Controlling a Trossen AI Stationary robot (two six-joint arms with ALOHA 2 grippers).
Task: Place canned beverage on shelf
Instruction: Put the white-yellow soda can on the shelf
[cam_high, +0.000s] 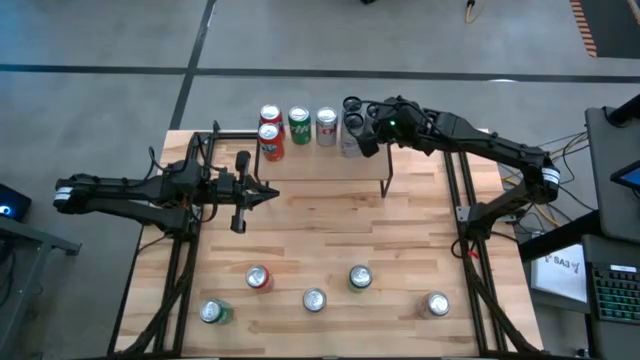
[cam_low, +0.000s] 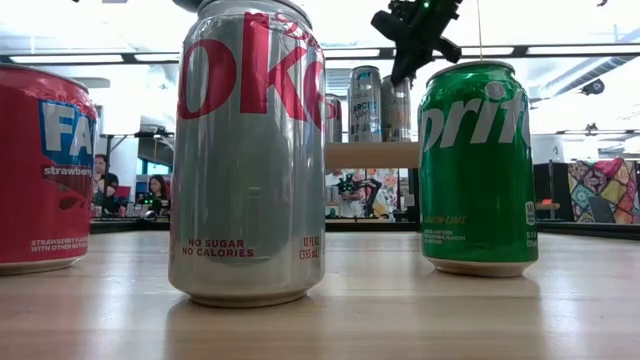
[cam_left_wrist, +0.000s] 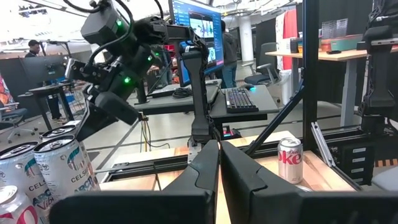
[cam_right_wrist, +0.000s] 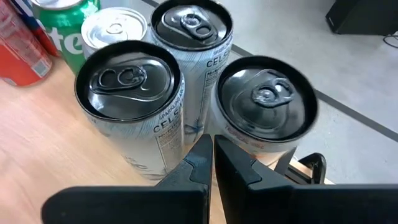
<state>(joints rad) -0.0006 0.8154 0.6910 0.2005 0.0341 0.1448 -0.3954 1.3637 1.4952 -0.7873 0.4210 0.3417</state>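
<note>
The shelf (cam_high: 310, 165) stands at the table's far side, a light-wood board (cam_low: 370, 155) on thin black legs. On it stand two red cans (cam_high: 270, 128), a green can (cam_high: 299, 125), a silver can (cam_high: 326, 125) and three white Celsius cans (cam_right_wrist: 130, 93) with dark tops. My right gripper (cam_right_wrist: 211, 146) is shut and hovers just above the Celsius cans (cam_high: 350, 135) at the shelf's right end, slanting down, with its tips over the gap between the two nearer cans. My left gripper (cam_high: 268, 196) is shut, level, in front of the shelf's left part, holding nothing.
Several cans stand along the table's near side: a red one (cam_high: 258, 278), a green one (cam_high: 212, 312), a silver Diet Coke (cam_low: 250, 150), a Sprite (cam_low: 478, 165) and another silver one (cam_high: 437, 303). Bare tabletop (cam_high: 330, 230) lies between them and the shelf.
</note>
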